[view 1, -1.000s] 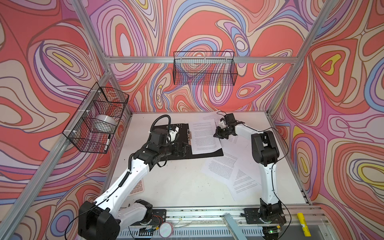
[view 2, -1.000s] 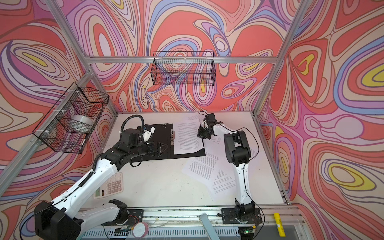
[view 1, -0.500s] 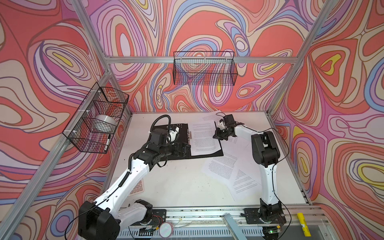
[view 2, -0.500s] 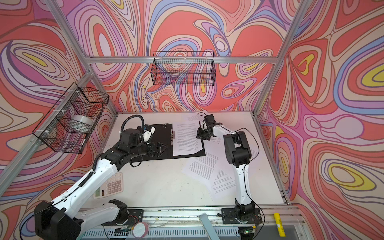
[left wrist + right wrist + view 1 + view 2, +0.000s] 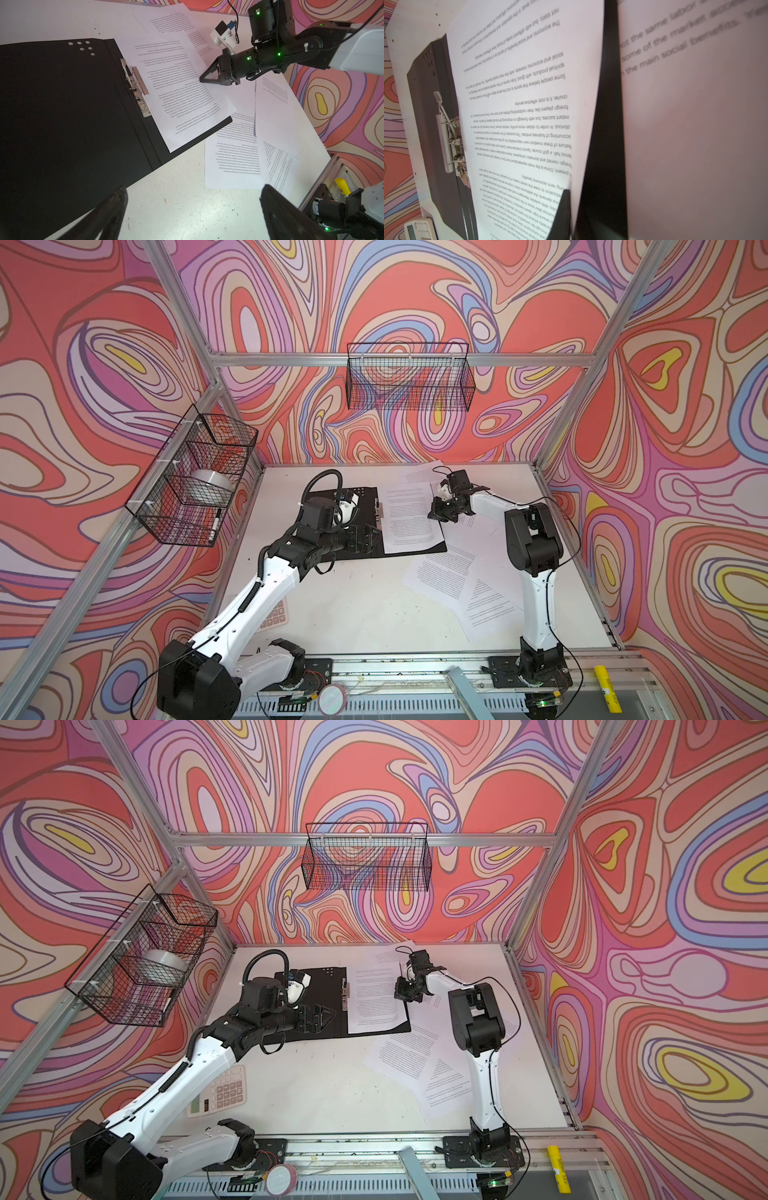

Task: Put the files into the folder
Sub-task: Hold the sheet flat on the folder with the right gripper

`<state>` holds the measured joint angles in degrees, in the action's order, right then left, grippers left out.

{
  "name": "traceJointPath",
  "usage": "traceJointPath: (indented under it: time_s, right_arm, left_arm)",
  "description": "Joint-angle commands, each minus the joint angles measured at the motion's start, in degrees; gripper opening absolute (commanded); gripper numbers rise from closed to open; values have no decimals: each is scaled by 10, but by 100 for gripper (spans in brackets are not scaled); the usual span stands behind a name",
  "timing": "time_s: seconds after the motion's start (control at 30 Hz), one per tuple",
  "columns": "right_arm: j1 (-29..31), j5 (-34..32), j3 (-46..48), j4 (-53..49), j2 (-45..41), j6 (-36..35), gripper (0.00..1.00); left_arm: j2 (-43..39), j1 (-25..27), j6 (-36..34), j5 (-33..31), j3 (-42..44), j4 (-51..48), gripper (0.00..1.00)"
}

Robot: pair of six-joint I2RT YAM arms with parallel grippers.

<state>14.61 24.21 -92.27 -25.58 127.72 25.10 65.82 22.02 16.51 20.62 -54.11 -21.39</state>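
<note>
The folder (image 5: 365, 502) (image 5: 328, 986) lies open near the back of the table, black inside up, its metal clip (image 5: 135, 83) (image 5: 448, 137) by the spine. One of the files, a printed sheet (image 5: 409, 518) (image 5: 374, 998) (image 5: 176, 91) (image 5: 519, 104), rests on the folder's right half. My right gripper (image 5: 434, 516) (image 5: 399, 996) (image 5: 202, 79) (image 5: 573, 199) is shut on that sheet's right edge. Well above the folder's near edge by the spine, my left gripper (image 5: 365, 537) (image 5: 316, 1017) (image 5: 193, 212) stands open and holds nothing. More files (image 5: 440, 576) (image 5: 403, 1056) (image 5: 234, 158) lie loose right of the folder.
A white calculator (image 5: 218, 1092) (image 5: 419, 228) sits front left, partly under my left arm. Wire baskets hang on the back wall (image 5: 409, 377) and the left wall (image 5: 195, 481). Another sheet (image 5: 419, 477) lies against the back wall. A yellow object (image 5: 606, 693) lies by the front rail.
My right gripper has moved slightly toward the front with the sheet, which now lies straighter on the folder's right half. The left arm has stayed still.
</note>
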Motion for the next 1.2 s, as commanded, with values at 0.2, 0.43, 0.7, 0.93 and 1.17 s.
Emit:
traceJointPath:
  time_s: [0.2,0.43,0.7,0.93,1.17]
  right_arm:
    - [2,-10,25,-4,-18,-1,0]
    - [5,-6,27,4,-19,7,0]
    - [9,-4,29,9,-18,13,0]
    - [11,-3,30,12,-19,18,0]
    - [11,-4,32,12,-17,20,0]
  left_arm:
    - [5,-3,-3,6,-6,-4,100]
    - [7,-2,-3,9,-7,-4,100]
    - [9,-2,-1,13,-7,-4,100]
    - [9,-3,0,14,-7,-4,100]
    - [9,-2,0,14,-7,-4,100]
